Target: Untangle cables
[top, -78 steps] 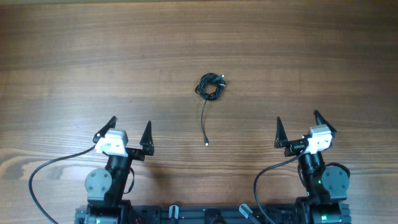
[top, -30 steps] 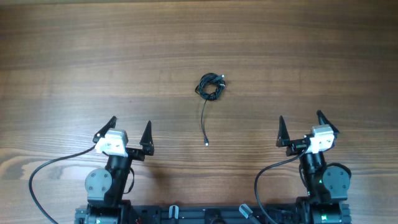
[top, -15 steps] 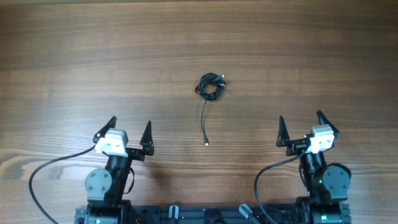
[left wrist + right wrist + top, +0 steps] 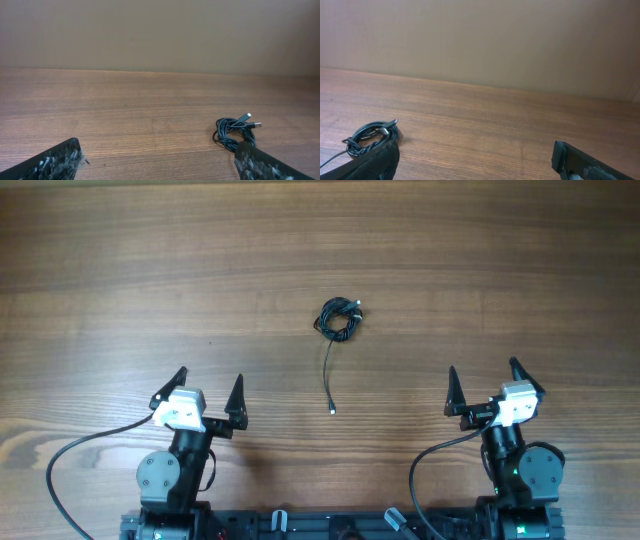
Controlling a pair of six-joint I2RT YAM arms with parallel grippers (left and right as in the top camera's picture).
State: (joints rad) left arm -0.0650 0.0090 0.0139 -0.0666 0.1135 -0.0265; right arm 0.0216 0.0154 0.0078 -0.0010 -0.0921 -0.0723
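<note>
Cables (image 4: 340,319) in a small tangled bundle near the middle of the tabletop (image 4: 120,260), one loose strand trailing toward the robot and ending in a tiny plug. Left gripper (image 4: 209,380) and right gripper (image 4: 481,370) raised above the near edge, one on either side, well apart from the bundle. Jaws of both spread wide, gripping nothing. Seen from the left wrist, two small plugs poking out of the bundle.
</note>
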